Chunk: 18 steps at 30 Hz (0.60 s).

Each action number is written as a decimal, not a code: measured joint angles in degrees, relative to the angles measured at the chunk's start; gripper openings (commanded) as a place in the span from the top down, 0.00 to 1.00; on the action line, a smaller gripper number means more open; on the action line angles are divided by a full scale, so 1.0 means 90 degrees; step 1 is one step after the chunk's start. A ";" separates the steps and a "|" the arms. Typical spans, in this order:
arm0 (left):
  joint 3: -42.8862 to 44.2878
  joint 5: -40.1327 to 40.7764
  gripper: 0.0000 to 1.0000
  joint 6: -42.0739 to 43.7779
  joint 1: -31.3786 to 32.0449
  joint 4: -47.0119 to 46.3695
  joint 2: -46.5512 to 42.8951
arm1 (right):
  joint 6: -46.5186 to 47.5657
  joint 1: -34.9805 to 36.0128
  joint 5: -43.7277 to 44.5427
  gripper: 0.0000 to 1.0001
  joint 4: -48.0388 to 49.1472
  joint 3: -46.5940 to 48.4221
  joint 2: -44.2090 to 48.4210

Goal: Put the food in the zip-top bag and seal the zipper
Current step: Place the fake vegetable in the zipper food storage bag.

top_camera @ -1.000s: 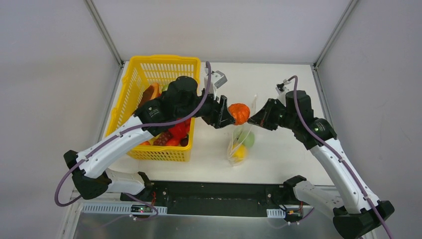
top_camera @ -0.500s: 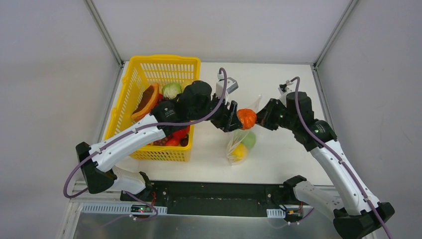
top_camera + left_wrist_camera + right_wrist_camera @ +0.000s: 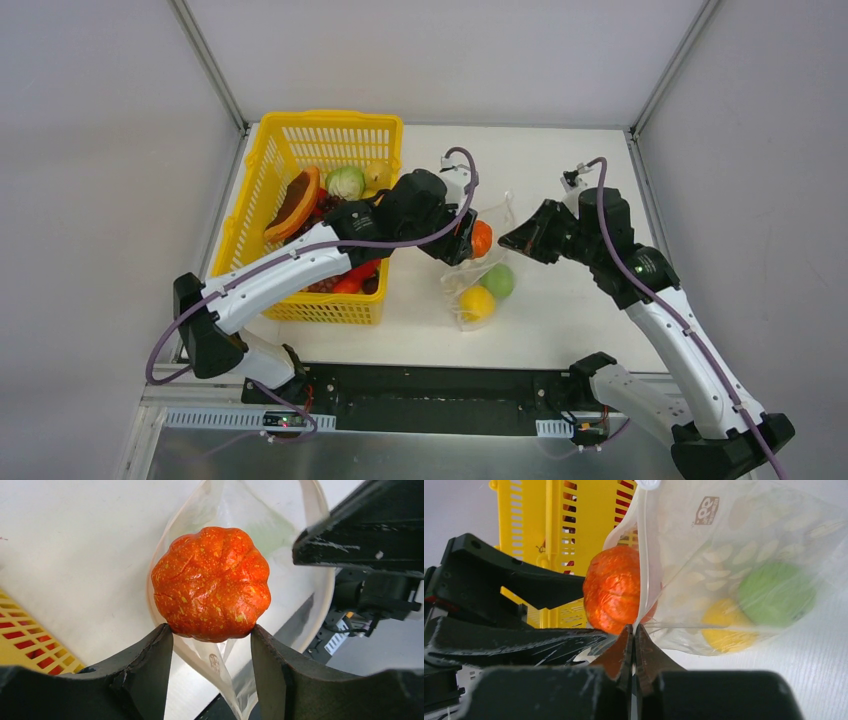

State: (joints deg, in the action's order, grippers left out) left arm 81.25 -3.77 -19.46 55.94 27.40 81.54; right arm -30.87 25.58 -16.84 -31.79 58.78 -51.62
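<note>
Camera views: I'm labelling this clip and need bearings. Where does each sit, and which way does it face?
Top external: above and behind the bases, looking down at the table; left arm, right arm, yellow basket and bag show.
Left wrist: on the left arm, looking along the left gripper, which holds the pumpkin at the bag's mouth.
Right wrist: on the right arm, looking along the right gripper, pinched on the bag's edge, toward the basket.
Shared: both wrist views show the pumpkin and bag.

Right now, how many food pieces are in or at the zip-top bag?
3. A green piece and a yellow piece lie inside the zip-top bag; an orange pumpkin sits at its mouth, held by the left tool. Others may hide behind them.
</note>
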 measured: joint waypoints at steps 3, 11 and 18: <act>0.0362 0.0318 1.00 0.0126 0.0083 0.0386 0.0284 | -0.0007 0.0000 -0.0194 1.00 0.0053 0.0000 0.0012; 0.0935 0.0527 0.78 0.0352 0.0335 0.0702 0.0539 | -0.0180 0.0000 -0.0376 1.00 0.0284 -0.0087 0.0056; 0.1069 0.0522 0.72 0.0442 0.0333 0.0857 0.0685 | -0.0512 0.0000 -0.0340 1.00 0.0580 -0.0408 0.0260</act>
State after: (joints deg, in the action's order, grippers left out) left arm 90.87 0.93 -15.49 58.94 35.11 87.70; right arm -35.48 25.58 -19.90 -26.57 55.11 -49.28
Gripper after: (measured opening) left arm 0.542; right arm 0.009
